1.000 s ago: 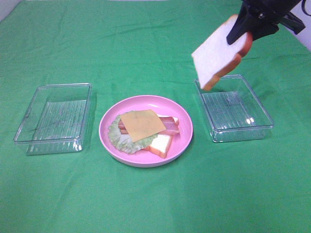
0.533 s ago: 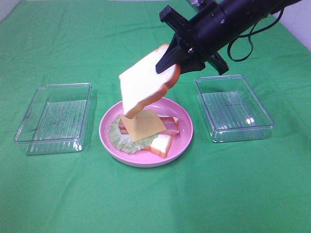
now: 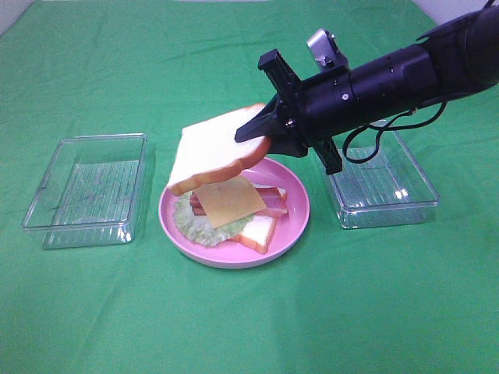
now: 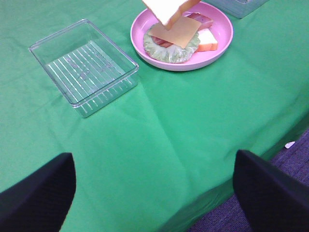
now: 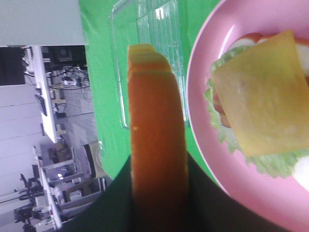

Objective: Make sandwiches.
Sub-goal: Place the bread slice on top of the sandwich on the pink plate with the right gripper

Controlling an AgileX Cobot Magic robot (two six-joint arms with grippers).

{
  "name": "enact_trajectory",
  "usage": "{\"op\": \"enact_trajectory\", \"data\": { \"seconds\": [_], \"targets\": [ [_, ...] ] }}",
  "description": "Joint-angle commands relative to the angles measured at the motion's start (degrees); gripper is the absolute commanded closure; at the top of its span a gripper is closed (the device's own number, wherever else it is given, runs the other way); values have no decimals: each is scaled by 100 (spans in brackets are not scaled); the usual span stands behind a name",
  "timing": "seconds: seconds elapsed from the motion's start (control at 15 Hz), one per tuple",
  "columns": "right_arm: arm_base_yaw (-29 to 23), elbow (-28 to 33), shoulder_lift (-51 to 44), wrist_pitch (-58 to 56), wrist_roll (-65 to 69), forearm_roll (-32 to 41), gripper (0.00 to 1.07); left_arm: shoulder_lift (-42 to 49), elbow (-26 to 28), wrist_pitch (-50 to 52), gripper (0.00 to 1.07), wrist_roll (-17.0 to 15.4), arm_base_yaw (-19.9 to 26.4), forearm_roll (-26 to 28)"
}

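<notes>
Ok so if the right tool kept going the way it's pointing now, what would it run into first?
Probably the cheese slice on the pink plate. The right tool points down-left, holding the top bread slice over it, so the bread would likely touch first; depth is unclear.

The high camera is looking down across the counter [image 3: 249, 327] from the front. The left wrist camera is viewing the plate [image 4: 219, 46] from afar. The right one is hovering close over that plate [image 5: 203, 159], perhaps sideways.

Bright, even light; soft shadows; glare on right tray [image 3: 380, 181]; right wrist foreground blurred.
</notes>
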State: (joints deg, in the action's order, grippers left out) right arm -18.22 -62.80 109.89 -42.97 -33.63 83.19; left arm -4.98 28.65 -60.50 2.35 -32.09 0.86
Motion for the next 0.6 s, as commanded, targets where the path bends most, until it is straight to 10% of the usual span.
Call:
{"op": "enact_trajectory", "data": {
  "seconds": [0.07,0.6],
  "targets": [
    [6,109,275,-155,-573,871,107,46,-6,57,23,-6,11,46],
    [6,109,894,-252,-619,888,107,46,-6,57,23,-6,11,46]
  ]
}}
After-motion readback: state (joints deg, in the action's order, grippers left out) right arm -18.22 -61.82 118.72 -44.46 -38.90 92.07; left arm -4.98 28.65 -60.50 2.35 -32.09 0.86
